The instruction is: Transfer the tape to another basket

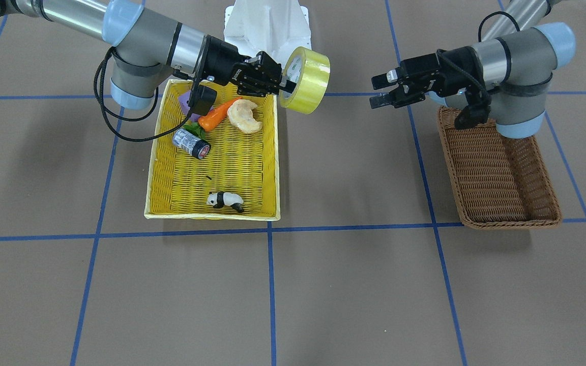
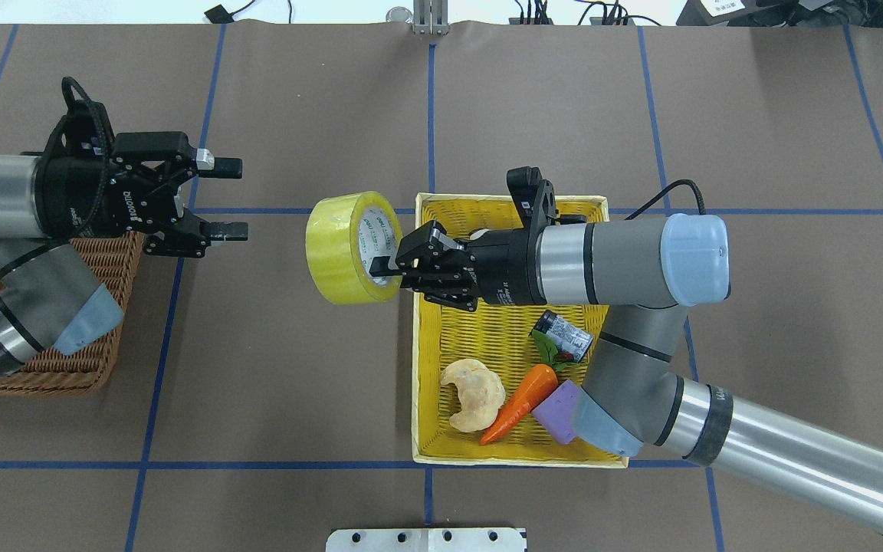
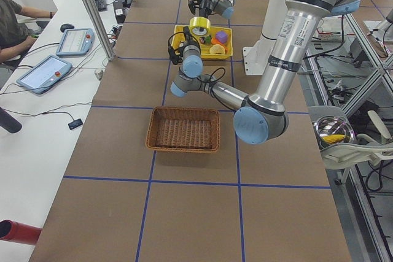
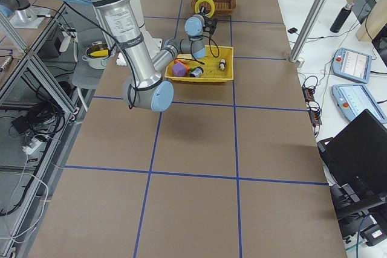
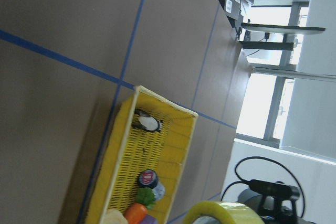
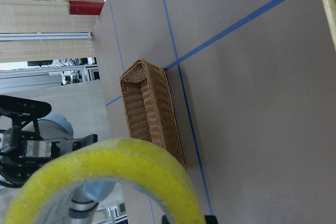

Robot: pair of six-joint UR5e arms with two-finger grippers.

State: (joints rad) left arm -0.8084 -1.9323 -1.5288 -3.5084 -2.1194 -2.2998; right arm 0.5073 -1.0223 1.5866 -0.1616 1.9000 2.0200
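The tape [image 2: 343,249], a wide yellowish roll with a white core, hangs in the air just past the yellow basket's [image 2: 417,360] left edge. My right gripper [image 2: 382,268] is shut on its wall, with one finger inside the core. It also shows in the front view [image 1: 307,79], with the right gripper [image 1: 287,84] behind it. My left gripper [image 2: 231,198] is open and empty, level, facing the tape across a gap. It is beside the brown wicker basket [image 2: 50,372], which is empty [image 1: 501,173]. The right wrist view shows the tape [image 6: 105,179] and brown basket [image 6: 152,114].
The yellow basket [image 1: 211,168] holds a toy carrot [image 1: 216,115], a bread piece [image 1: 244,116], a purple block [image 2: 558,410], a small black-and-white cylinder [image 1: 191,142] and a panda toy [image 1: 225,200]. The white robot base [image 1: 266,23] stands behind it.
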